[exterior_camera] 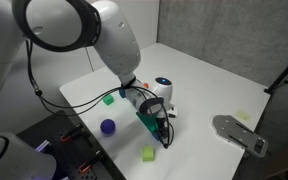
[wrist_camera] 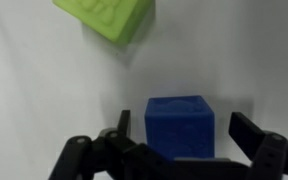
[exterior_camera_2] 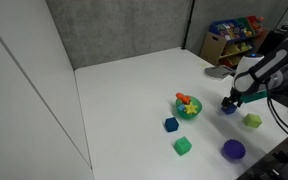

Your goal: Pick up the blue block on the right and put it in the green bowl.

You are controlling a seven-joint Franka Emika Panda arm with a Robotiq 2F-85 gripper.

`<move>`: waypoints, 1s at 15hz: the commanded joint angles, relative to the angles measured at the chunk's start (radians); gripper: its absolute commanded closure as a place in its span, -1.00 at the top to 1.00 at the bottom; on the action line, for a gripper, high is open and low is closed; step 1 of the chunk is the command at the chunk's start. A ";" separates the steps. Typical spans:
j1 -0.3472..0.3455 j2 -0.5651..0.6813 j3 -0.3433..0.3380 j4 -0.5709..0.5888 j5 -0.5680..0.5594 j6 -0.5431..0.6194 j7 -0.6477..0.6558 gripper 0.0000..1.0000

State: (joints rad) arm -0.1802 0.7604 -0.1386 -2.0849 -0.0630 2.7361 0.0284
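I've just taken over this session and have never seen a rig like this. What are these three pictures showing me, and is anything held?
The machine is one robot arm ending in a two-fingered gripper. Two pictures come from cameras standing apart from the robot, looking at the white table from different places. The third comes from a camera on the wrist, looking past the fingers. On the table are a green bowl with small orange pieces in it, a darker blue cube, a green cube, a second green cube and a purple ball. In the wrist view the blue block sits between the open fingers with a gap on each side, so nothing is held yet.
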 commanded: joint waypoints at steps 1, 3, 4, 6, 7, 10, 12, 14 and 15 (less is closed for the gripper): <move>-0.012 0.017 0.015 0.016 0.018 0.019 -0.033 0.46; -0.002 0.011 0.008 0.014 0.013 0.031 -0.026 0.13; 0.004 0.002 0.006 0.011 0.013 0.031 -0.022 -0.06; 0.018 -0.022 0.005 0.002 0.010 0.026 -0.015 -0.35; 0.026 -0.034 0.005 -0.001 0.011 0.017 -0.011 -0.37; 0.079 -0.089 0.000 -0.015 0.002 -0.002 0.012 -0.40; 0.122 -0.126 -0.004 -0.018 -0.005 -0.014 0.030 -0.40; 0.168 -0.169 -0.007 -0.014 -0.010 -0.037 0.054 -0.40; 0.187 -0.187 -0.008 -0.009 -0.012 -0.051 0.067 -0.40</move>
State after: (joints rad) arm -0.0456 0.6525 -0.1347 -2.0818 -0.0631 2.7403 0.0529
